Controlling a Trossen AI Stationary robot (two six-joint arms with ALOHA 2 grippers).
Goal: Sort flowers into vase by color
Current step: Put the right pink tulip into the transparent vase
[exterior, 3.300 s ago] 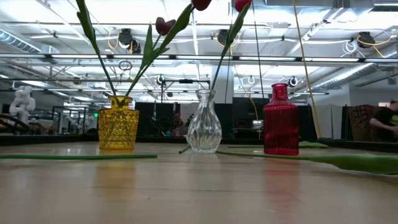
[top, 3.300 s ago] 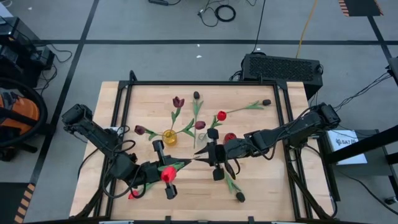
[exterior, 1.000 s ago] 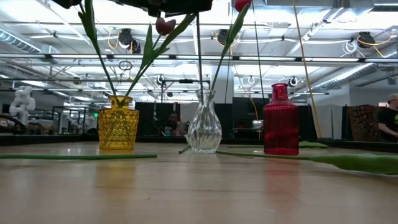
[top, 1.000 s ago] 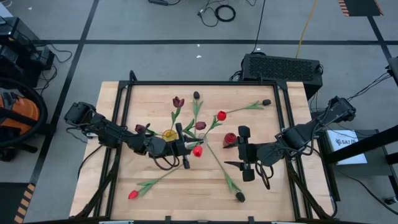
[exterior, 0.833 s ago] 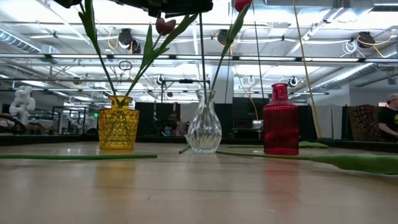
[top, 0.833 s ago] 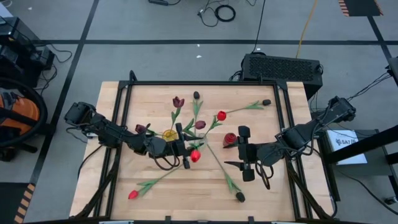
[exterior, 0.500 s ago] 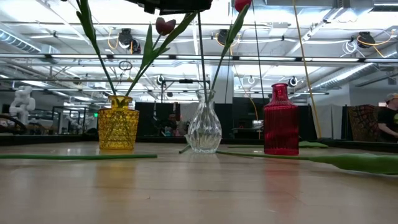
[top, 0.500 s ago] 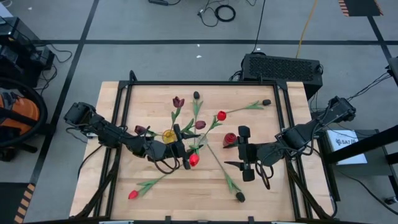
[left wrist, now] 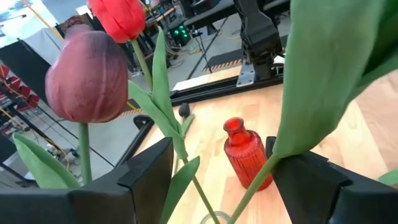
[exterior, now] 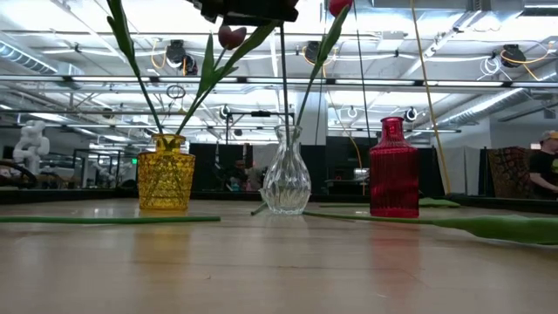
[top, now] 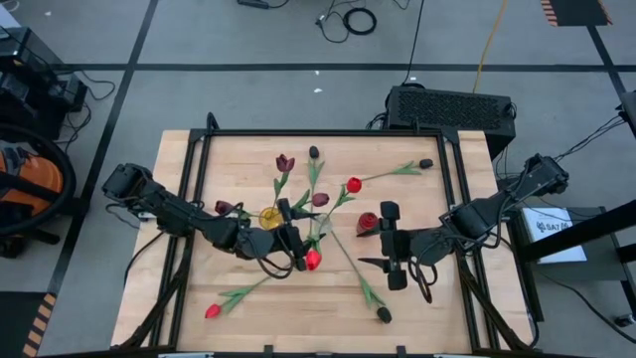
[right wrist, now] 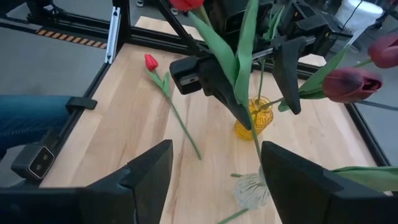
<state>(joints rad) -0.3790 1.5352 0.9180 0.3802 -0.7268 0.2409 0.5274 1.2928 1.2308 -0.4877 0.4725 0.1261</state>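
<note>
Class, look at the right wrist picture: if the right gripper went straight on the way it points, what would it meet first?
Probably the clear vase, just ahead of the open right gripper, with its flower stems above; the yellow vase and left gripper lie beyond. Depth is uncertain.

Tulips (top: 312, 261) in vases, perhaps four loose.

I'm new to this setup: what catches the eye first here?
Three vases in a row mid-table: yellow vase, clear vase, red vase, with tulips sticking up from the yellow and clear ones. The left gripper, open, sits around a red tulip stem above the clear vase. More tulips lie on the table.
</note>
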